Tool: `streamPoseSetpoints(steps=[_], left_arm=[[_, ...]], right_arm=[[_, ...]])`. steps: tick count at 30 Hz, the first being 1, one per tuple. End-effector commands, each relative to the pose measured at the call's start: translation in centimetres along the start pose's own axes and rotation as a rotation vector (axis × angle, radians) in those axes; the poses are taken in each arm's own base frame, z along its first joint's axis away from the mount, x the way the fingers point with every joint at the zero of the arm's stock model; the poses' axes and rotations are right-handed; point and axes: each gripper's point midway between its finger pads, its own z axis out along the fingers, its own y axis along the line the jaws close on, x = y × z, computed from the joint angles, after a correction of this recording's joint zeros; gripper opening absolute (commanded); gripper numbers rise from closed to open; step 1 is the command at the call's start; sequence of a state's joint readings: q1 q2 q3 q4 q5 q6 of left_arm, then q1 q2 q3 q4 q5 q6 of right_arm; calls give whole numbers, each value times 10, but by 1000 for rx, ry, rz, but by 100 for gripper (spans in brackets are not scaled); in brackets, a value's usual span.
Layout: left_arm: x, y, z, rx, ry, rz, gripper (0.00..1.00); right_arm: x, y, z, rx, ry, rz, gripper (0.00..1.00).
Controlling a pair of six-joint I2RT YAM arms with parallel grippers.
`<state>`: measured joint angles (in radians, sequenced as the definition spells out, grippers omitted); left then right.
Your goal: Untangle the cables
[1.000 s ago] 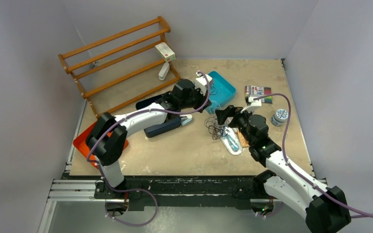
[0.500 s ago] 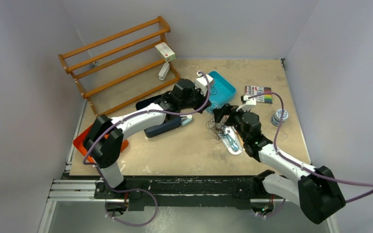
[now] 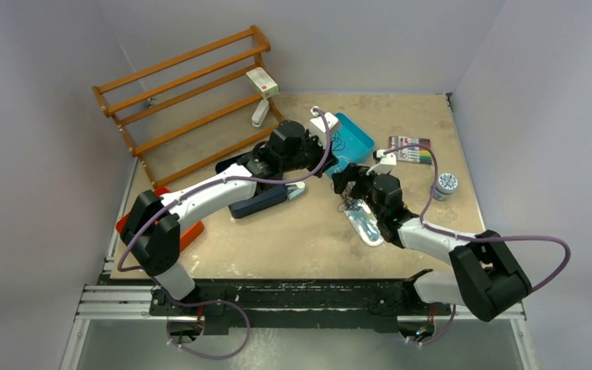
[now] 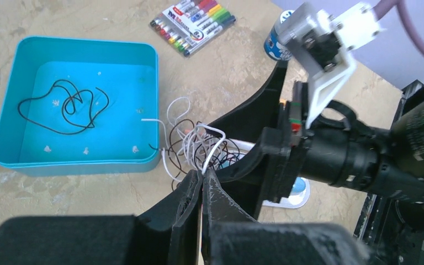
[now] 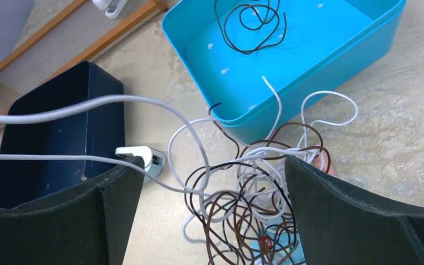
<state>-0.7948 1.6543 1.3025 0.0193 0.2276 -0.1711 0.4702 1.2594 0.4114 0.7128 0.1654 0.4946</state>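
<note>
White wiry cable [image 4: 214, 155] pinched in clenched left end effector [image 4: 202, 178], right end effector [image 5: 212, 178] splayed wide over thin looped tangle [image 5: 237, 221]

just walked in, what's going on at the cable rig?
Both arms are on a tangle of thin white and brown cables beside the teal bin. The left pincer is shut on a white cable that runs out of the tangle. The right pincer is open, with one finger on either side of the tangle. One dark cable lies alone inside the bin.

Robot lab cell: grey walls [image 3: 38, 116] box in a worn table [image 3: 293, 239].
</note>
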Motion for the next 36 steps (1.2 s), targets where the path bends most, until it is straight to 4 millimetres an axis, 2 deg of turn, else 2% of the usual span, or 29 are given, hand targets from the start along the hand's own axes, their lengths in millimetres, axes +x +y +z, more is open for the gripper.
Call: streamPoseSetpoints(steps=[1, 8, 14, 29, 36], left_arm=[[-65, -19, -24, 36, -145, 52, 0], [-95, -26, -41, 39, -182, 59, 0], [-129, -26, -68, -17, -236, 72, 0], [-203, -13, -147, -216, -376, 113, 0], [-226, -1, -181, -334, -428, 134, 0]], right_arm=[[-30, 19, 13, -58, -94, 21, 98], [-2, 12, 25, -51, -29, 15, 98], [19, 1, 32, -19, 14, 35, 97], [46, -25, 36, 101, 77, 64, 90], [50, -29, 36, 119, 89, 67, 91]])
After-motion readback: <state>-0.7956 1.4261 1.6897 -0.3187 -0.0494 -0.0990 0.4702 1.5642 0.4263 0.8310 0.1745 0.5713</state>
